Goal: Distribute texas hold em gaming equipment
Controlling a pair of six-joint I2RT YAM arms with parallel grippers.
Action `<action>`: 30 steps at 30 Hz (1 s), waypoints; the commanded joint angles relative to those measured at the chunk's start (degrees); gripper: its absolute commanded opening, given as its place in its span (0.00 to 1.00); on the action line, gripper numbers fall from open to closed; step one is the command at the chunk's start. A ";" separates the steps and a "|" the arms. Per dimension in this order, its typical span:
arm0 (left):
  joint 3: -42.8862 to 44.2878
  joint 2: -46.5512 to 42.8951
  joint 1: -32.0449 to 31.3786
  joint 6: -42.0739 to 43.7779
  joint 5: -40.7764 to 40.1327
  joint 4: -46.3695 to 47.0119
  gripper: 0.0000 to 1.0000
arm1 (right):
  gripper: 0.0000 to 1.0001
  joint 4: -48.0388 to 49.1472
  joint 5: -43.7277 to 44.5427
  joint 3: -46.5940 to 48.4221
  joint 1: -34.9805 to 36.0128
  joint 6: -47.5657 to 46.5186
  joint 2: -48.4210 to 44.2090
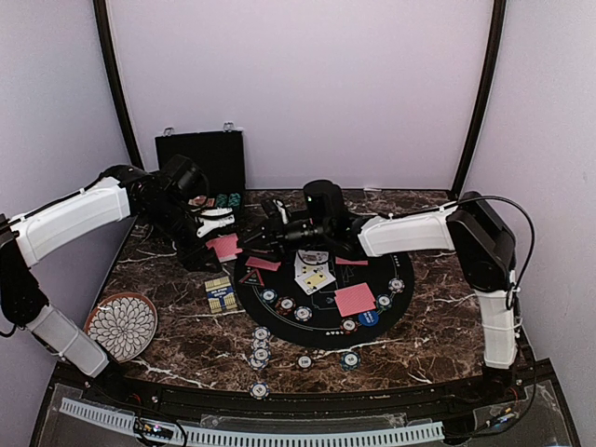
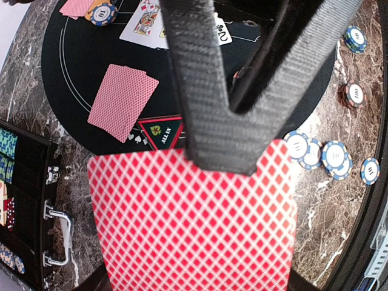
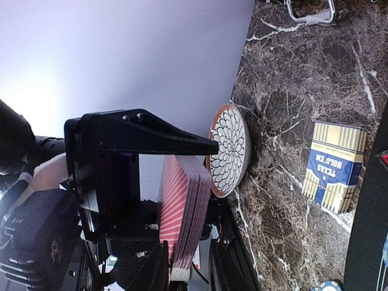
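A dark marble table [image 1: 186, 345] held a round black poker mat [image 1: 321, 312] strewn with playing cards and poker chips [image 1: 259, 346]. The left claw [image 2: 218, 130] gripped a whole red-backed deck [image 2: 194, 221], held just above the mat's left edge beside a black triangle marker [image 2: 160, 132]. Two more cards [image 2: 119, 101] lay face down on the mat nearby.

The right claw [image 3: 182, 206] had its fingers at the same deck, by the mat's left edge. A flowered plate [image 3: 229, 150] and a card box [image 3: 334, 165] rested on the table to the left, and a black case [image 1: 200, 158] stood open at the back.

Judging by look, a single card was very light, thin, bendy and slick, best pinched near one short edge so it would not buckle or slide out. The deck seemed stiffer but liable to fan apart unless squeezed square across its faces. Chips looked hard, small and easy to topple.
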 commanded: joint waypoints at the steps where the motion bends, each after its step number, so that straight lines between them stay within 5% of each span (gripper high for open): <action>1: -0.64 -1.08 0.11 0.19 -0.47 1.06 0.00 | 0.22 5.38 -0.14 -1.63 -0.19 3.06 -2.73; 12: -1.05 -1.29 0.13 0.36 -0.57 0.98 0.00 | 0.20 6.03 -1.56 1.25 1.11 4.35 0.28; 30: -0.47 -0.85 0.13 0.36 -0.62 1.11 0.00 | 0.03 5.63 -3.14 2.48 1.60 4.53 1.82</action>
